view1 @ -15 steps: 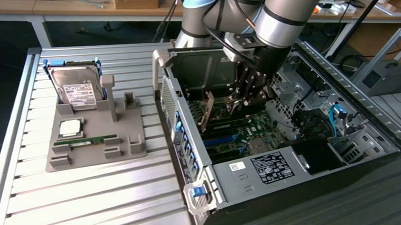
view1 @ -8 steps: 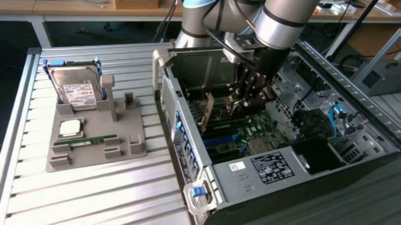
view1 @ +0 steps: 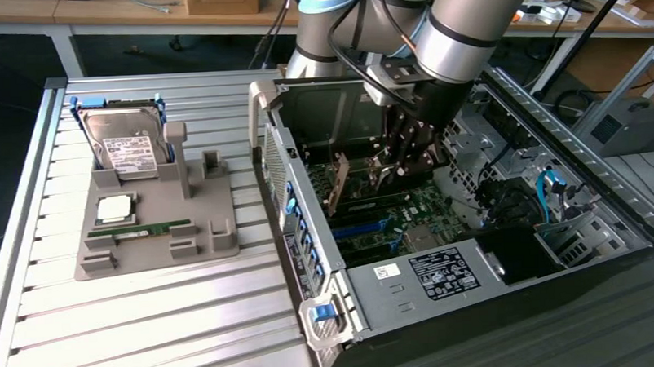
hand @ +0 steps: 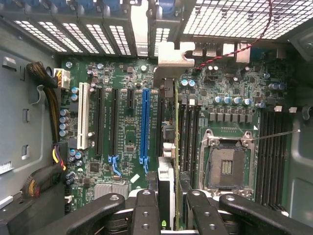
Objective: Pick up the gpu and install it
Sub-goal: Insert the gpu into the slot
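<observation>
Black claw fingers (hand: 146, 210) crowd the wrist view at 6 o'clock, clamped on the gpu (hand: 176, 147), which is seen edge-on as a thin line running up the middle of the motherboard (hand: 127, 142). That edge-on hold appears deliberate: the card hangs upright, its long edge facing the board, as a card must to drop into a slot. Its silver bracket (hand: 171, 56) points toward the vented rear wall at 12 o'clock, where a card's end plate belongs.

From the exterior view, the claw (view1: 405, 166) reaches down inside the open computer case (view1: 418, 278), with the gpu (view1: 339, 185) showing as a tilted brownish board at about 9 o'clock from the fingers. The card is held above the motherboard; whether it already touches a slot cannot be told.

Only the wrist view gives the alignment: the long blue slot (hand: 144, 127) lies just beside the card's line at 9 o'clock, and the empty processor socket (hand: 226, 164) at 3 o'clock. Only the exterior view gives the wider setting: a grey parts tray (view1: 155, 230) on the slatted counter (view1: 146, 320), carrying a hard drive (view1: 124, 146), a processor (view1: 115, 209) and a RAM stick (view1: 142, 230).
</observation>
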### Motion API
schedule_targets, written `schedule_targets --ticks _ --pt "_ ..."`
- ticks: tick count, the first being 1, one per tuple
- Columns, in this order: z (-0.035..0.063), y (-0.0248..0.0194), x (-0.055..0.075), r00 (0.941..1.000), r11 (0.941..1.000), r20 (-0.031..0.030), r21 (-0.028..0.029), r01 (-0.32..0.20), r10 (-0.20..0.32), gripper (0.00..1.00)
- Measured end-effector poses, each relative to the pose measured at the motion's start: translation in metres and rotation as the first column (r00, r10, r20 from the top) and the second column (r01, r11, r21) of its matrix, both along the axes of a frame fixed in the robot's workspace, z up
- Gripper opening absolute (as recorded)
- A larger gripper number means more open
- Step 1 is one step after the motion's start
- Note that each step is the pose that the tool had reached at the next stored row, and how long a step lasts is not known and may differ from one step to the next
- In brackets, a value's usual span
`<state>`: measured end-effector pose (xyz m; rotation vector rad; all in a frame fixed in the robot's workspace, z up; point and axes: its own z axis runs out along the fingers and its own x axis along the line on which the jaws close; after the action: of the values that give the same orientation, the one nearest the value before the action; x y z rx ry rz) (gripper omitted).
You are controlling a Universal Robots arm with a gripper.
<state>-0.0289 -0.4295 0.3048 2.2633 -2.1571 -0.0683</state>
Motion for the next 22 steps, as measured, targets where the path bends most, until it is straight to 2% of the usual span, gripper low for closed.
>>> schedule_targets --ticks 22 --pt "-0.0051 -0.0022 -0.0001 1.0000 1.0000 0.0000 0.0000 0.000 0.000 0.27"
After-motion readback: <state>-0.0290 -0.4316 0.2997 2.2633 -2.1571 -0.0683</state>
